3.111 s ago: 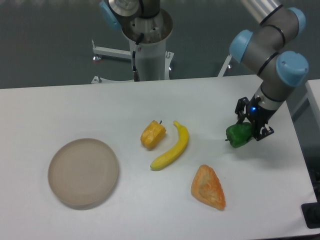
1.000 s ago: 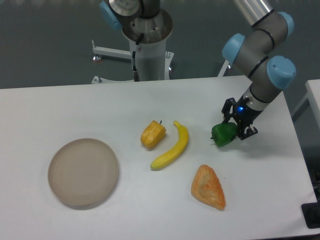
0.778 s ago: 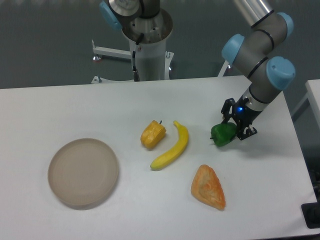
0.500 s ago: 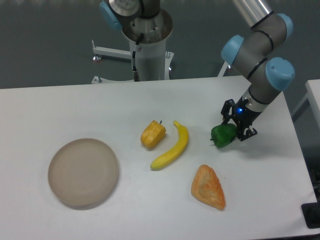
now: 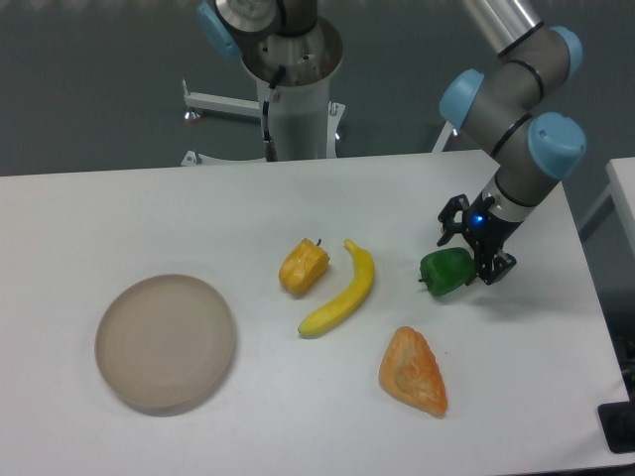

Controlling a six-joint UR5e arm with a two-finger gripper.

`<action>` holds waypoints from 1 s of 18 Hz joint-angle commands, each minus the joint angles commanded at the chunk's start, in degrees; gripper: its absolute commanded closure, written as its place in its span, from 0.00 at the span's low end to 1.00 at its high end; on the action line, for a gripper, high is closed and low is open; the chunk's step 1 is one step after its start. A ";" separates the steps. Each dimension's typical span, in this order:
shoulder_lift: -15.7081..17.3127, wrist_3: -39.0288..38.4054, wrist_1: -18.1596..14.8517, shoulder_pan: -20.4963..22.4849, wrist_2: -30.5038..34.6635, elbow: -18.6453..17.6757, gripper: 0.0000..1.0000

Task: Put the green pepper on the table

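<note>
A: Where's the green pepper (image 5: 445, 272)?

B: On the tabletop (image 5: 198, 213), right of the banana (image 5: 341, 290), between the spread fingers of the hand (image 5: 474, 254).

A: Best move?

B: Lift straight up, without nudging it.

The gripper (image 5: 474, 245) sits at the pepper's (image 5: 445, 271) two o'clock side, covering that part of it; whether the fingers still touch it is too small to tell. The arm (image 5: 516, 89) runs off the top edge, and the table (image 5: 149, 218) off the bottom and left edges.
</note>
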 joint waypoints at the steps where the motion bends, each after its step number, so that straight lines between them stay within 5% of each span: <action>1: 0.09 0.00 0.09 0.09 0.09 0.35 0.03; 18: -2.90 -6.59 -0.18 -2.99 12.12 14.15 0.00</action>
